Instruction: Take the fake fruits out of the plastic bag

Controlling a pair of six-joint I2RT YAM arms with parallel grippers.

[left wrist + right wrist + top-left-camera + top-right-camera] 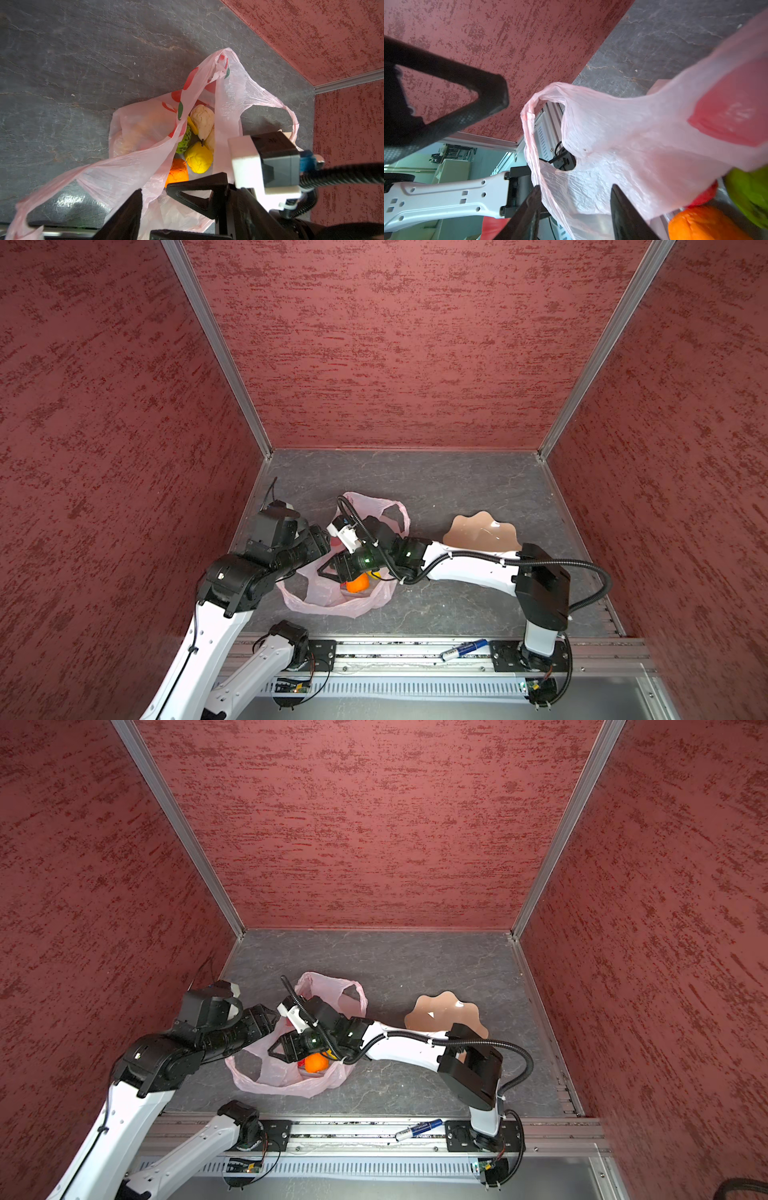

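The pale pink plastic bag (pixel 332 601) (pixel 286 1081) lies left of centre, its mouth open. In the left wrist view the bag (pixel 141 128) holds the fake fruits: a cream piece (pixel 202 121), a yellow lemon (pixel 199 157), an orange one (pixel 177 172) and a green textured ball (pixel 184 141). My left gripper (pixel 326 538) (pixel 275 1014) stands open at the bag's left rim. My right gripper (pixel 329 570) (pixel 279 1050) reaches across into the mouth. In its wrist view the right gripper (pixel 575 209) is open, with loose bag film (pixel 633 133) hanging between the jaws.
A peach petal-edged bowl (pixel 482 531) (pixel 444 1011) sits to the right, partly behind my right arm. A blue and white marker (pixel 463 649) (pixel 417 1129) lies on the front rail. Red textured walls close in the back and both sides.
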